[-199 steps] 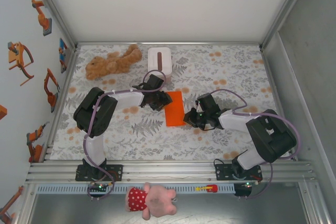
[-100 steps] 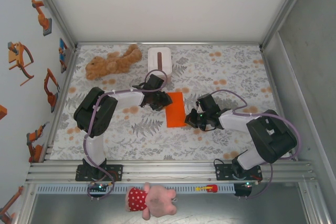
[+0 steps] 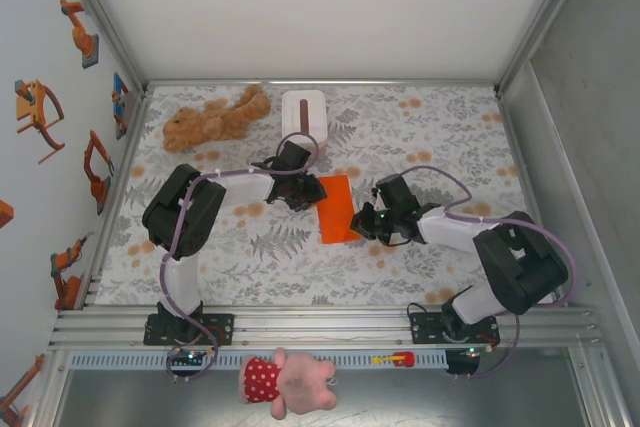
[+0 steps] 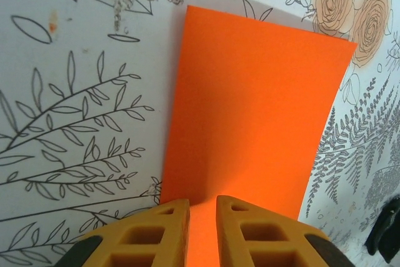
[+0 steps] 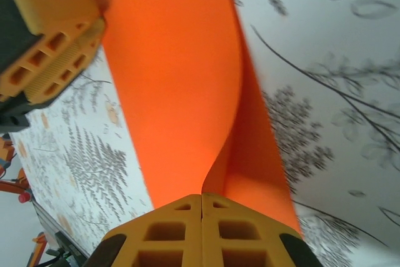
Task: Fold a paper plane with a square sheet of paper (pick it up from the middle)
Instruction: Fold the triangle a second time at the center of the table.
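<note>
The square sheet of paper (image 3: pixel 337 209) lies near the middle of the table, its right side raised and curved. The right gripper (image 3: pixel 358 222) is pressed closed on this right edge. At the left edge, the left gripper (image 3: pixel 318 190) has only a narrow gap, with the paper's border between the fingers (image 4: pixel 165 217).

The table cloth (image 3: pixel 420 147) has a leaf and flower print, and white walls stand around it. Both arms bend inward, low over the table, towards each other. A teddy bear (image 3: pixel 215 117) and a white tissue box (image 3: pixel 304 112) are at the far side.
</note>
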Robot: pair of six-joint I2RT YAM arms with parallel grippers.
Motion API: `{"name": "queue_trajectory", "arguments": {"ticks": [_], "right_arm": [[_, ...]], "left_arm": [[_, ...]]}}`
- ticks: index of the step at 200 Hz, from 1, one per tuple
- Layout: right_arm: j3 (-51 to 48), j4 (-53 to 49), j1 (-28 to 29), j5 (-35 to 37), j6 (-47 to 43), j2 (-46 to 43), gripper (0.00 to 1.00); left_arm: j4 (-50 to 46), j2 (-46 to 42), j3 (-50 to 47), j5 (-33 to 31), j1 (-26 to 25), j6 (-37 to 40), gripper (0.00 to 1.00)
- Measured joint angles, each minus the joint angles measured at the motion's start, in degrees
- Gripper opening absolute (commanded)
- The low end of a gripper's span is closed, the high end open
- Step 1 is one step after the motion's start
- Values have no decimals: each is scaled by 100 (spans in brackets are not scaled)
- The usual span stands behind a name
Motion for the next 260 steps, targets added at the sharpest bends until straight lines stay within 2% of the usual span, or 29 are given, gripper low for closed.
{"name": "queue_trajectory", "arguments": {"ticks": [106, 260], "right_arm": [[826, 896, 225, -313, 55, 1250, 0], [859, 1318, 258, -83, 227, 1598, 0]], "left_arm": [[-7, 66, 52, 11, 4, 22, 16], [-4, 98, 83, 22, 4, 63, 16]]}}
